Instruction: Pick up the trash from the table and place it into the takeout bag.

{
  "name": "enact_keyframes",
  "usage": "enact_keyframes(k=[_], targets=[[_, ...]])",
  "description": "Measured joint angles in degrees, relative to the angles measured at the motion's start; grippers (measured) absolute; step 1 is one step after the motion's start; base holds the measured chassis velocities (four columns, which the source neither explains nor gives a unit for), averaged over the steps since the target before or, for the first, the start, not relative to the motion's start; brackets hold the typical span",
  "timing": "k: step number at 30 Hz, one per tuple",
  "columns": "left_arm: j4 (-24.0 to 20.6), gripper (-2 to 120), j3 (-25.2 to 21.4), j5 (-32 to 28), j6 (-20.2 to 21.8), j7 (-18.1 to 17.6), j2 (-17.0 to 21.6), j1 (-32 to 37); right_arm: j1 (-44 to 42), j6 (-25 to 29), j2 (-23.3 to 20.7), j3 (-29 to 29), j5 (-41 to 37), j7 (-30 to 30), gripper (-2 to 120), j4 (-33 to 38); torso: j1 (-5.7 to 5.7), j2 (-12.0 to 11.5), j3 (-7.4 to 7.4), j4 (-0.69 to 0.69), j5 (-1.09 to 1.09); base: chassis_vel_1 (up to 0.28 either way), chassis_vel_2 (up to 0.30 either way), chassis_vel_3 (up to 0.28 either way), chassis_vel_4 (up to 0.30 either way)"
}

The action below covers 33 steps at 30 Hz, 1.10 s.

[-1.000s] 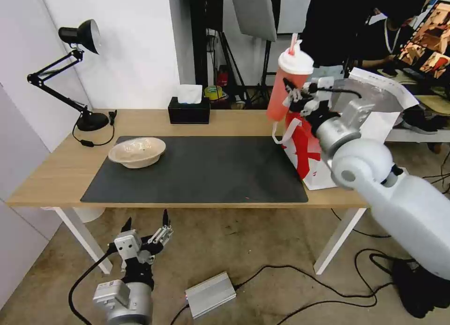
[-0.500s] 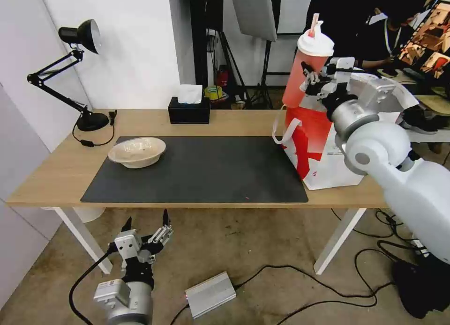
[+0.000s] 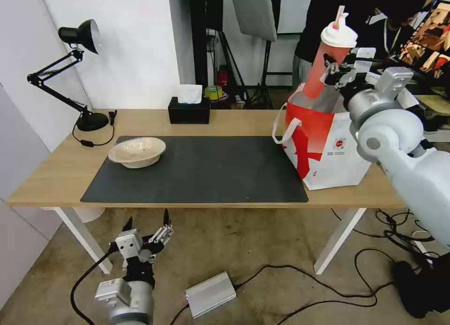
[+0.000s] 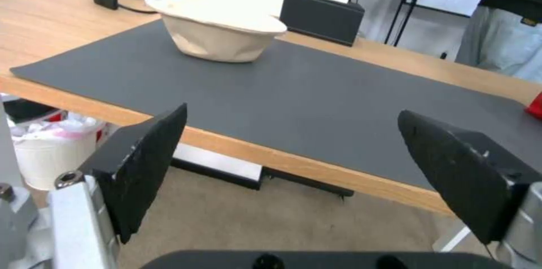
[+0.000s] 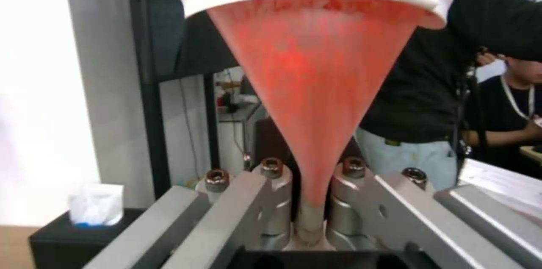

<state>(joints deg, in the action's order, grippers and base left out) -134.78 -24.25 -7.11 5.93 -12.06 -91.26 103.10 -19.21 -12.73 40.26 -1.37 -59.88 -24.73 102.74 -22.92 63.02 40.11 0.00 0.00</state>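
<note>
Translucent red drink cup with white lid (image 3: 329,58) tilted above open red-and-white takeout bag (image 3: 328,147), clamped in right gripper (image 3: 338,68); shallow beige bowl (image 3: 137,151) on dark grey mat (image 3: 211,170); left gripper (image 3: 146,231) spread wide, empty, below light-wood table (image 3: 56,175) edge

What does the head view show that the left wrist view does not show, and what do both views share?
Head view alone: the right gripper holds the red drink cup tilted above the open takeout bag at the table's right end, and the desk lamp's head stands out against the wall.

Left wrist view alone: a close look at the left gripper's open black fingers, low in front of the table's front edge.

Both: the beige bowl on the dark grey mat, the black tissue box behind it, and the wooden table.
</note>
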Motion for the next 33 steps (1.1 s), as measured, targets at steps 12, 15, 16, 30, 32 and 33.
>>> enact_keyframes(k=[12,15,16,30,32,33], targets=[[0.2,100,0.2,0.0,0.0,0.0,0.0,0.2,-0.2,0.1,0.5,-0.9,1.9,-0.2,4,-6.2,0.00,0.0,0.00,0.00,0.00,0.000,0.000,0.000,0.000],[0.2,100,0.2,0.0,-0.1,0.0,0.0,0.2,-0.5,0.2,0.7,-0.9,2.4,-0.1,4,-7.5,0.00,0.0,0.00,0.00,0.00,0.000,0.000,0.000,0.000],[0.3,100,0.2,0.0,-0.1,0.0,0.0,0.2,-0.7,0.2,0.9,-0.9,2.7,-0.1,4,-8.5,0.00,0.0,0.00,0.00,0.00,0.000,0.000,0.000,0.000],[0.4,100,-0.1,-0.1,-0.6,0.0,0.1,0.1,-1.6,0.1,2.9,-0.4,4.7,0.0,4,-13.0,0.00,0.0,0.00,0.00,0.00,0.000,0.000,0.000,0.000],[0.4,100,-0.2,-0.1,-0.7,0.0,0.1,0.2,-1.6,-0.1,3.2,-0.1,4.9,0.0,4,-13.2,0.00,0.0,0.00,0.00,0.00,0.000,0.000,0.000,0.000],[0.4,100,-0.1,-0.1,-0.7,0.0,0.1,0.2,-1.6,-0.1,3.3,0.0,4.9,-0.1,4,-13.3,0.00,0.0,0.00,0.01,0.00,0.000,0.000,0.000,0.000]])
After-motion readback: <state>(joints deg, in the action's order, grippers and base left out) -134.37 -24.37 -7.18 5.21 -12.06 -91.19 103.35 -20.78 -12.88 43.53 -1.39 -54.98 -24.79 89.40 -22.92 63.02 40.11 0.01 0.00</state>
